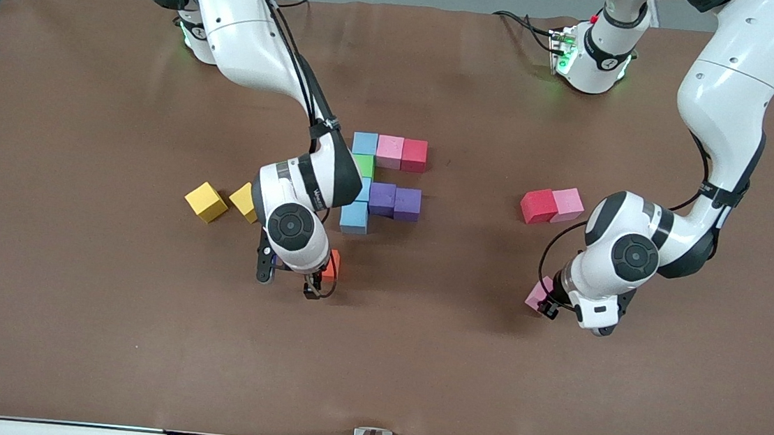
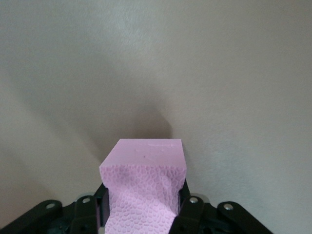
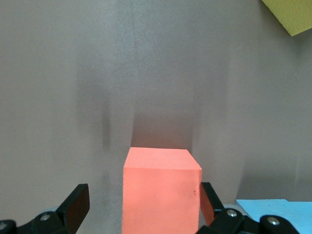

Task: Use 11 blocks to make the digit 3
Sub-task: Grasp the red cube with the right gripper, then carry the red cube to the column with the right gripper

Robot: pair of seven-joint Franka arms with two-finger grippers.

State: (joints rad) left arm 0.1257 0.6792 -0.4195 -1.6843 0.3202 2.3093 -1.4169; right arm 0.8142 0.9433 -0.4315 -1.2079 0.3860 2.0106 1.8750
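My right gripper (image 1: 317, 283) (image 3: 142, 199) is open and straddles an orange block (image 1: 331, 266) (image 3: 161, 192) on the table; one finger touches it, the other stands apart. My left gripper (image 1: 547, 306) (image 2: 142, 204) is shut on a pink block (image 1: 537, 294) (image 2: 144, 180), squeezing it low over the table. A partial figure lies mid-table: a light blue (image 1: 365, 143), pink (image 1: 389, 151) and red block (image 1: 414, 155) in a row, a green block (image 1: 363, 166), two purple blocks (image 1: 394, 201) and a light blue block (image 1: 354, 217). Another light blue block between them is mostly hidden by the right arm.
A red (image 1: 538, 206) and a pink block (image 1: 567, 204) touch each other toward the left arm's end. Two yellow cubes (image 1: 206, 202) (image 1: 243, 201) sit toward the right arm's end; one shows in the right wrist view (image 3: 290, 14).
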